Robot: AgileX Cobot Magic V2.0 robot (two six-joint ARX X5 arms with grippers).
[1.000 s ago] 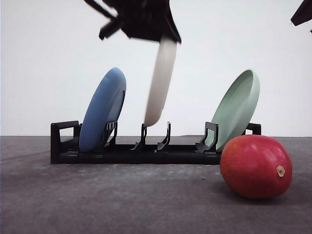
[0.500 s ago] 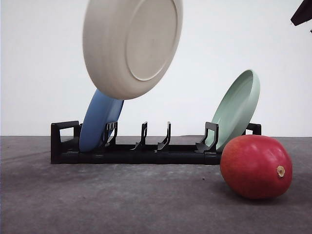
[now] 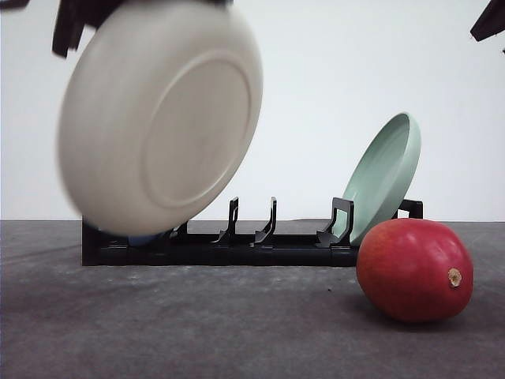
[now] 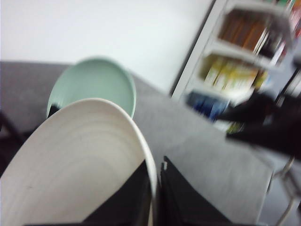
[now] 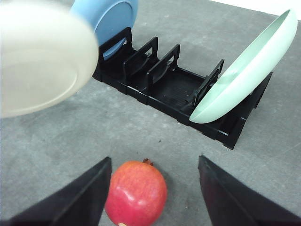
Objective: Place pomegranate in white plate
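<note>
Black plastic dish rack (image 3: 260, 241) stands across the grey table (image 3: 197, 324), at the back. Pale green plate (image 3: 387, 175) leans in its right-end slot; blue plate (image 5: 113, 19) sits at the left end, middle slots bare. In the front view the blue plate is almost wholly covered by the white plate (image 3: 162, 118), which hangs in the air tilted, underside toward the camera, edges smeared by motion blur.

Pomegranate (image 3: 414, 270) lies on the table at front right, just in front of the rack's right end and the green plate, tan stem nub facing right. It is well apart from the white plate.

Left wrist view: left gripper (image 4: 155, 193) has its dark fingers (image 4: 181, 197) clamped on the white plate's rim, one on each face; the plate's ridged inner surface (image 4: 75, 165) fills the foreground, green plate (image 4: 94, 87) beyond it. Blurred shelving (image 4: 244, 52) at the room's edge, contents unreadable.

Right wrist view: right gripper (image 5: 155, 197) hovers above the pomegranate (image 5: 136, 193), fingers (image 5: 80, 200) spread wide to either side, touching nothing. White plate (image 5: 42, 61) is cut off at the frame edge here, overlapping the rack's left end (image 5: 155, 80).

Front view catches the left arm as dark shapes (image 3: 75, 20) at the top edge.
</note>
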